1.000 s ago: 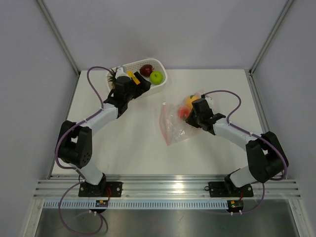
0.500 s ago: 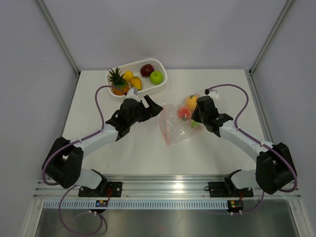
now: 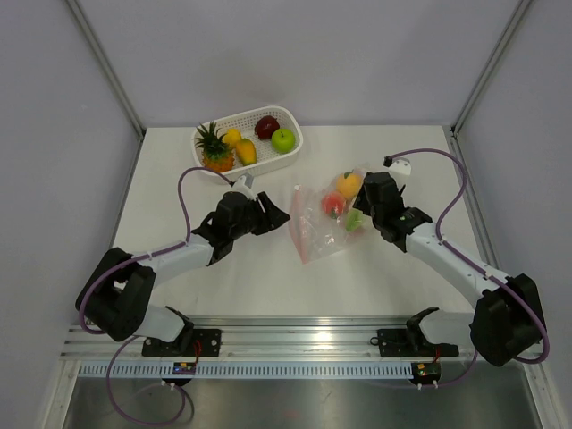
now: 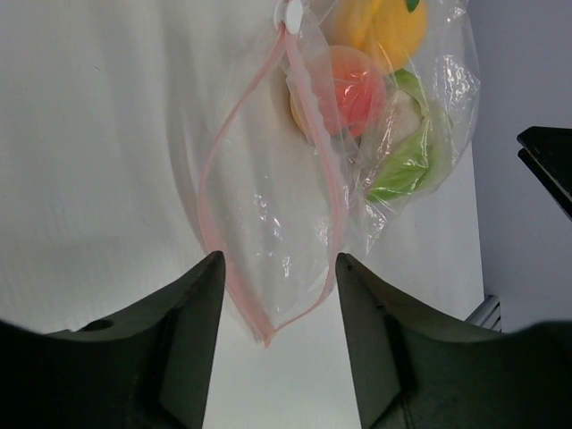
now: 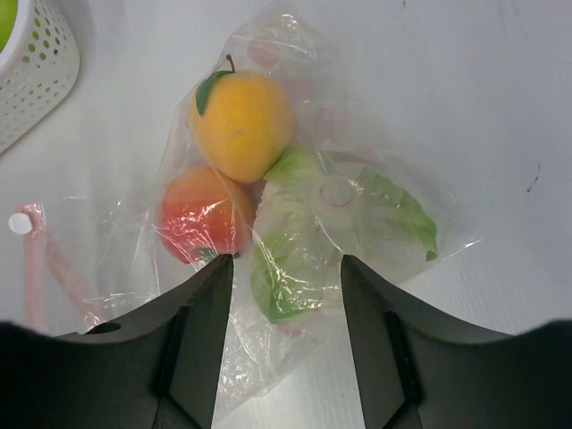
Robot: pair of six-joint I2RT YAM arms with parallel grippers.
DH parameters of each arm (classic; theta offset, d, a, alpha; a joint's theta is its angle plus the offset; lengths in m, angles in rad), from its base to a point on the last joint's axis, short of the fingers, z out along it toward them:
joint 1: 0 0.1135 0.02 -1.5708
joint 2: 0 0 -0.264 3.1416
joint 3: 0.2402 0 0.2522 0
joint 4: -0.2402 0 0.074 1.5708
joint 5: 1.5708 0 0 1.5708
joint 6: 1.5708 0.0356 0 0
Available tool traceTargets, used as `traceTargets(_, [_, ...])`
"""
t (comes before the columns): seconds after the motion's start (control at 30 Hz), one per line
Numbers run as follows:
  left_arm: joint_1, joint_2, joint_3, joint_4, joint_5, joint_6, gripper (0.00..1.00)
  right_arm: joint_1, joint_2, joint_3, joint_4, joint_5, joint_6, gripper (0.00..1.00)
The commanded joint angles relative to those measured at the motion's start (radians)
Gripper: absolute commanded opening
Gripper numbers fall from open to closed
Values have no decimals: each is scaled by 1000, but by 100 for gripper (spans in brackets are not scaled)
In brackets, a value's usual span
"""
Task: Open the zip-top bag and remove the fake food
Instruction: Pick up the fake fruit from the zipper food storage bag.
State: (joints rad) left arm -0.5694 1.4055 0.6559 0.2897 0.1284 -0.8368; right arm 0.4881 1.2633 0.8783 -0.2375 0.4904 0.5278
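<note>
Here, the left hand point(image 4: 279, 266) hangs half-spread and empty over the near corner of the zip-top bag point(image 3: 311, 239), which lies mid-counter point(image 3: 241, 286) between the two arms (other pieces sit in the white basket point(image 3: 273, 164) at the far left). The bag's mouth, edged by its parted pink zip strip point(image 4: 211, 206), faces left. Its long axis appears to run from near-left to far-right, with the fake food point(image 5: 239, 121) bunched at the closed far end. The right hand point(image 5: 286, 268), likewise part-open and holding nothing, hovers over that cluster. A left-hand grip on both lips would likely pinch the mouth shut. A right-hand squeeze through the film could trap the pieces or drag the light bag.
</note>
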Motion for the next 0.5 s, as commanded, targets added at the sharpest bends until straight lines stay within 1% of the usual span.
traceTargets(0.0, [0, 16, 22, 74, 52, 15, 52, -14, -30, -13, 23, 73, 0, 60])
traceTargets(0.1, [0, 49, 39, 69, 71, 8, 50, -32, -19, -15, 47, 59, 15, 60])
traceTargets(0.37, [0, 108, 54, 77, 76, 8, 47, -98, 65, 54, 38, -2, 17, 61])
traceTargets(0.4, [0, 122, 57, 78, 79, 7, 47, -106, 83, 62, 37, -12, 11, 63])
traceTargets(0.43, [0, 130, 60, 81, 86, 5, 47, -117, 93, 71, 37, -19, 6, 63])
traceTargets(0.47, [0, 138, 63, 88, 92, 2, 47, -124, 103, 86, 40, -33, 3, 71])
